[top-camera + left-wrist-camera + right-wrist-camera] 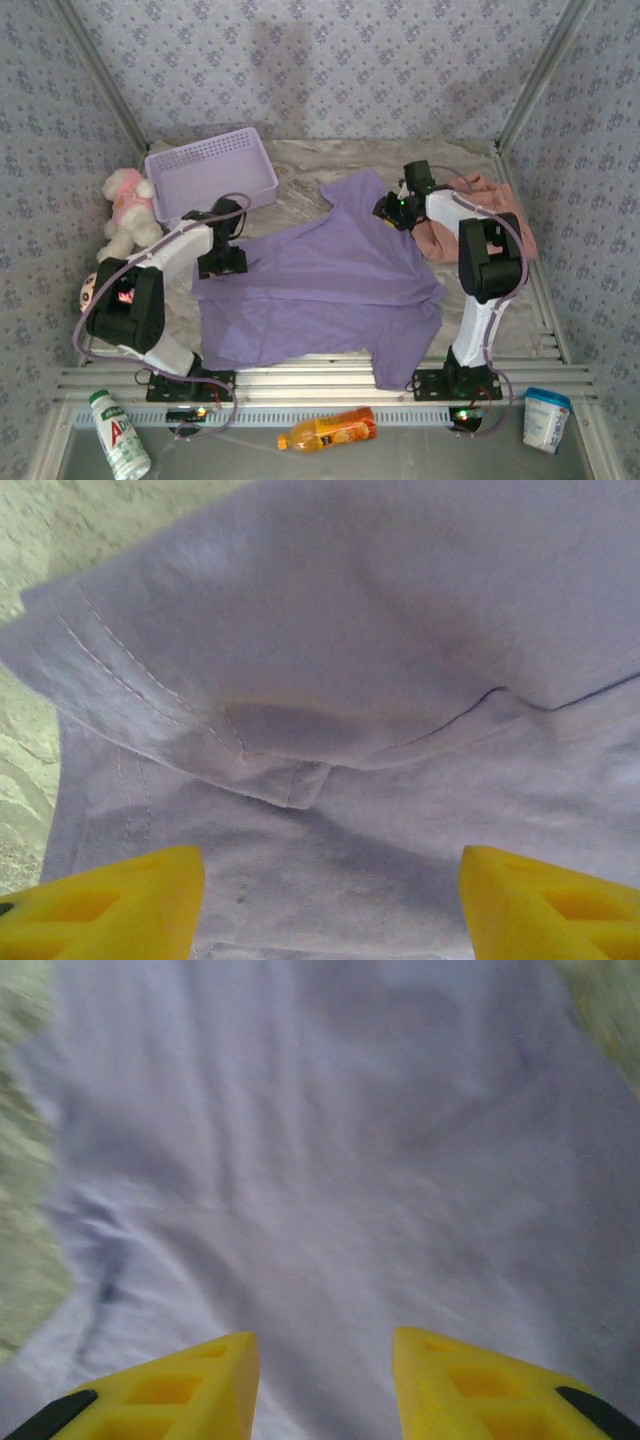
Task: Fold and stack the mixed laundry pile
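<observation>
The lavender-purple T-shirt (pixel 320 280) lies spread across the middle of the table, with one sleeve hanging over the near rail. The salmon-pink garment (pixel 500 215) is bunched at the back right, partly hidden behind my right arm. My left gripper (pixel 222 262) hovers over the shirt's left edge. In the left wrist view its yellow fingers (pixel 120 905) stand wide apart above a stitched, folded hem (pixel 290 770), so the left gripper (pixel 330 910) is open. My right gripper (pixel 395 212) sits over the shirt's upper right part and is open (pixel 325 1390), with plain purple cloth (pixel 330 1160) below.
A lavender mesh basket (pixel 210 170) stands at the back left, with a plush toy (pixel 128 210) beside it and another (pixel 88 290) by the left arm. On the near ledge are a white bottle (pixel 120 435), an orange bottle (pixel 328 432) and a white tub (pixel 547 418).
</observation>
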Controlling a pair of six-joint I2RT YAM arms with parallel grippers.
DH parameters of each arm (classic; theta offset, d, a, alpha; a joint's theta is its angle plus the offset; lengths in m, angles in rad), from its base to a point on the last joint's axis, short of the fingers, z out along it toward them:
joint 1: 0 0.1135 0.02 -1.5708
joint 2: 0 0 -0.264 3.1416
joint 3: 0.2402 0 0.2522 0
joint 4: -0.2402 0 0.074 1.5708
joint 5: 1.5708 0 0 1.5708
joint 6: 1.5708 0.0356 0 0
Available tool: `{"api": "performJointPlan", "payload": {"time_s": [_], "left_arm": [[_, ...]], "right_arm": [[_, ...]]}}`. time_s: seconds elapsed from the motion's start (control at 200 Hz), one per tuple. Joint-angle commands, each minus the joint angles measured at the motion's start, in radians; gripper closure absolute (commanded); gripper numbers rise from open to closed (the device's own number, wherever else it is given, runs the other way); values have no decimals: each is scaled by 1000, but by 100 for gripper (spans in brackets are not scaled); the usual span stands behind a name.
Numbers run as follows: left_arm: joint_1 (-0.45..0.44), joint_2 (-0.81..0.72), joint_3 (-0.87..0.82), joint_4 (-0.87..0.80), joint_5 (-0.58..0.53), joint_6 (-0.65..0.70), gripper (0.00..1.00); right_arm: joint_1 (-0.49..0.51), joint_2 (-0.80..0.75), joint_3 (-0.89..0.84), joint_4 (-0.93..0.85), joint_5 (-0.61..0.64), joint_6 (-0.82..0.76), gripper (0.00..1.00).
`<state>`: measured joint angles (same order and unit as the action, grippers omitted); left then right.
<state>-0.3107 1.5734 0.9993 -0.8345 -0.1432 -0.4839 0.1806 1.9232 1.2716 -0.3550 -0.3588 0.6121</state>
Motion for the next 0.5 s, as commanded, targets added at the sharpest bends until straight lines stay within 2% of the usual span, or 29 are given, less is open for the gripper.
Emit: {"api": "performJointPlan", "payload": {"time_s": [0.0,0.11,0.195,0.365,0.465,0.5], "left_arm": [[14,29,-26,21,-5,-7,33],[30,57,-27,62,10,-10,45],[38,84,-21,87,13,-10,48],[46,122,-6,88,12,-5,75],[47,106,19,60,-8,2,86],[50,94,32,47,-15,5,86]], "right_arm": [[-6,9,-28,-22,23,-19,58],[-7,13,-28,-29,24,-26,58],[-11,13,-25,-40,26,-32,58],[-29,9,-23,-56,30,-35,58],[-41,7,-25,-63,32,-38,59],[-45,5,-25,-64,32,-38,59]]}}
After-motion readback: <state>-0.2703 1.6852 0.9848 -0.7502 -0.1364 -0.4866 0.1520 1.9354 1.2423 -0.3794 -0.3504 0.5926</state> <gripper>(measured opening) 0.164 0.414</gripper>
